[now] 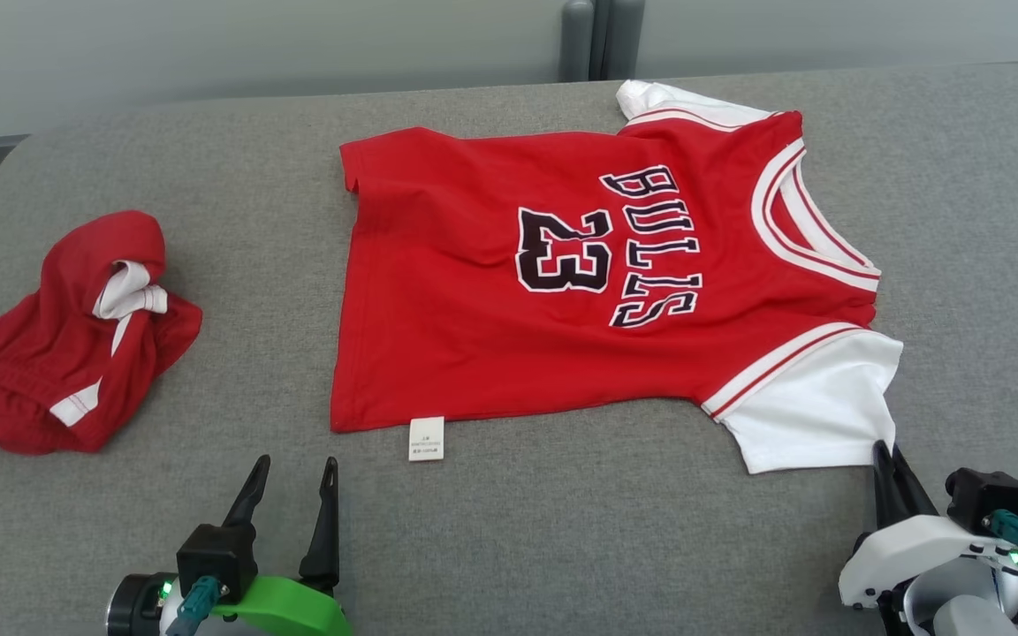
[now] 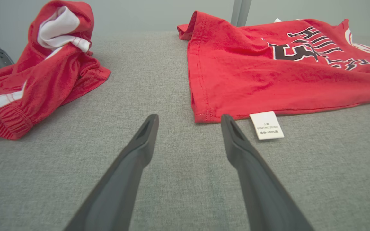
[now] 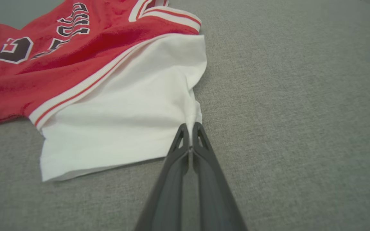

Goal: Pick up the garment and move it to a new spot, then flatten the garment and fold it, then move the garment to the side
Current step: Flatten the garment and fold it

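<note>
The garment [image 1: 562,291] is a red jersey with white sleeves and black "BULLS 23" lettering, spread flat on the grey surface. My right gripper [image 1: 887,452] is shut on the corner of its near white sleeve [image 3: 124,112], the cloth pinched between the fingertips of the right gripper [image 3: 190,126]. My left gripper [image 1: 295,466] stands open just short of the jersey's near hem corner [image 2: 204,114], beside the white label [image 2: 266,125]; nothing lies between the fingers of the left gripper [image 2: 188,120].
A crumpled red and white garment [image 1: 67,344] lies at the left of the grey padded table [image 1: 562,530], also to the left in the left wrist view [image 2: 34,70]. A grey post [image 1: 588,40] stands behind the far edge.
</note>
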Robot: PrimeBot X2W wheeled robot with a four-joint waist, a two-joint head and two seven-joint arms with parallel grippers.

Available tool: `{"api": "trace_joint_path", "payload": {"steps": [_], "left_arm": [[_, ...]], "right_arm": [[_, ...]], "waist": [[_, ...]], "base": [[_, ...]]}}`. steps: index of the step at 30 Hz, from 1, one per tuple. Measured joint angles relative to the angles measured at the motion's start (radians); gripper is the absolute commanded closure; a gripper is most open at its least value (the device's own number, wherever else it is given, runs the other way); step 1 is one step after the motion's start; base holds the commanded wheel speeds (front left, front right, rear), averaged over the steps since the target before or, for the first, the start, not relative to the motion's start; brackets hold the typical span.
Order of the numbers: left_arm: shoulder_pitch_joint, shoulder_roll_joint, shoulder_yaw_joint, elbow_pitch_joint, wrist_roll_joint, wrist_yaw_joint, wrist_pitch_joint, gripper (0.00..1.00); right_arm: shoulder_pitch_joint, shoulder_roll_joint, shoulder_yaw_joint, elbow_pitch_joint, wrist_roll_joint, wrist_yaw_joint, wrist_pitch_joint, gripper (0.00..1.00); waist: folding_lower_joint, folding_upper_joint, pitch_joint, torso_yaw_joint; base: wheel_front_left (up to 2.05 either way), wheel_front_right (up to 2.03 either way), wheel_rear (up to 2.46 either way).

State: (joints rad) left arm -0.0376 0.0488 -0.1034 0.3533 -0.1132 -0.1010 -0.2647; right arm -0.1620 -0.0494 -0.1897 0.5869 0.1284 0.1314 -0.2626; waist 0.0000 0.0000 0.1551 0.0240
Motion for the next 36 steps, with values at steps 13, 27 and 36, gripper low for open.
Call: {"api": "trace_joint_path", "payload": {"steps": [13,27,36], "left_arm": [[-0.057,0.0,-0.026,0.065,-0.023,-0.005,0.0,0.0],[-0.151,0.0,-0.021,0.249,-0.089,-0.015,0.0,0.0],[-0.153,0.0,-0.05,0.252,-0.106,-0.016,0.0,1.0]], "right_arm": [[0.054,-0.018,0.028,-0.046,-0.023,0.0,0.0,1.0],[0.033,-0.023,0.057,-0.075,-0.019,0.0,0.0,1.0],[0.029,-0.009,0.051,-0.092,-0.025,0.0,0.0,1.0]], "waist": [[0.0001,0.0,-0.012,-0.102],[0.0001,0.0,0.045,-0.165],[0.0001,0.0,0.048,-0.165]], "base": [[0.0,0.0,0.0],[0.0,0.0,0.0],[0.0,0.0,0.0]]}}
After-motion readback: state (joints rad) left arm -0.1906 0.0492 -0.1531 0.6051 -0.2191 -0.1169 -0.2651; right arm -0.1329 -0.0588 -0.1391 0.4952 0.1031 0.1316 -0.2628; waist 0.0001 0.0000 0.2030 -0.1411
